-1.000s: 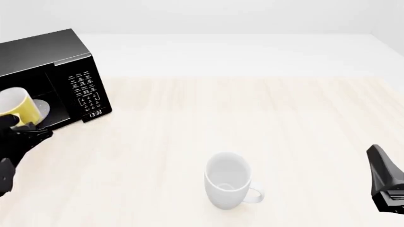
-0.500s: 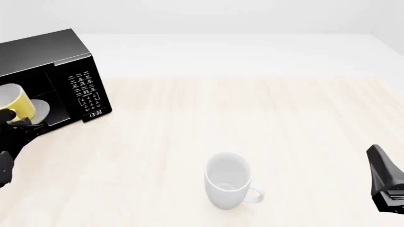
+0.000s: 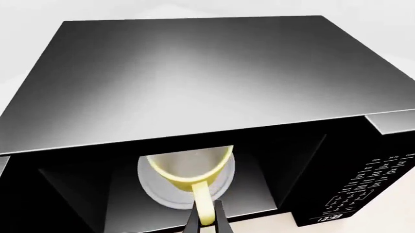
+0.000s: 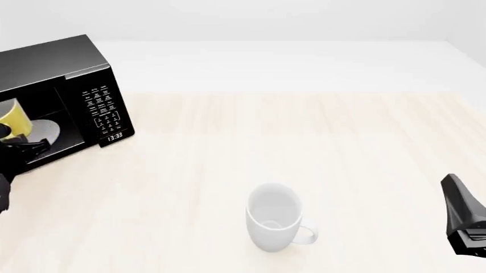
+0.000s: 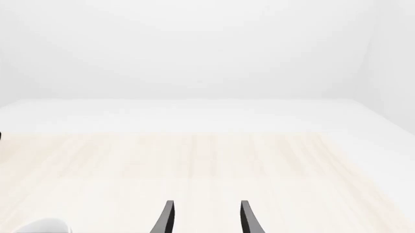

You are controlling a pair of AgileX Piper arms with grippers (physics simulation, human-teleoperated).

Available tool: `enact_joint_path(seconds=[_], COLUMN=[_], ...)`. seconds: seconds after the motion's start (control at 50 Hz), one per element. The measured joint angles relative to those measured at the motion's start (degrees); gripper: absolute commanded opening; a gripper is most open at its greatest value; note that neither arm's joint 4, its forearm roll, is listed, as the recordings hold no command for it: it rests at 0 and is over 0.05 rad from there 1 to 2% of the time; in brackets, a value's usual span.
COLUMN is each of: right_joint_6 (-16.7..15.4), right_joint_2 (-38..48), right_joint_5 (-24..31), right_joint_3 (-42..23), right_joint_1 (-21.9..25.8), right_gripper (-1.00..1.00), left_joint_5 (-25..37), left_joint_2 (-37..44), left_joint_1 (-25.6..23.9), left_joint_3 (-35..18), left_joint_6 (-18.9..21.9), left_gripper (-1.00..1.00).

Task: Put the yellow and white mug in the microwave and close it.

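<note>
The black microwave [image 4: 68, 91] stands at the table's far left with its cavity showing and its door out of view. The yellow and white mug [image 3: 189, 168] hangs inside the cavity over the white round plate [image 3: 155, 191], and my left gripper [image 3: 206, 219] is shut on its yellow handle. In the front view only a yellow sliver of that mug [image 4: 13, 119] shows at the left edge, with the left gripper [image 4: 21, 143] below it. My right gripper [image 5: 204, 216] stands open over bare table at the near right, holding nothing.
A larger all-white mug [image 4: 274, 217] stands upright near the front middle of the table, handle to the right. The microwave's keypad panel [image 4: 104, 111] with its clock display faces the table's middle. Pale wood tabletop [image 4: 319, 136] stretches between the microwave and the right arm [image 4: 465, 219].
My left gripper has carried the yellow and white mug further left and deeper into the microwave cavity. The right arm and the white mug have stayed still.
</note>
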Motion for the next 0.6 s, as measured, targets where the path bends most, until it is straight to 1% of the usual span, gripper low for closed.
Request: enact_joint_path(seconds=[0.28,0.6], right_joint_6=[0.0,0.0], right_joint_2=[0.0,0.0], right_joint_5=[0.0,0.0], right_joint_3=[0.0,0.0], right_joint_1=[0.0,0.0], right_gripper=[1.00,1.00], left_joint_5=[0.3,0.8], left_joint_2=[2.9,6.1], left_joint_1=[1.3,1.3], left_joint_3=[-3.0,-5.8], left_joint_6=[1.6,1.7], left_gripper=[-1.00,-1.00])
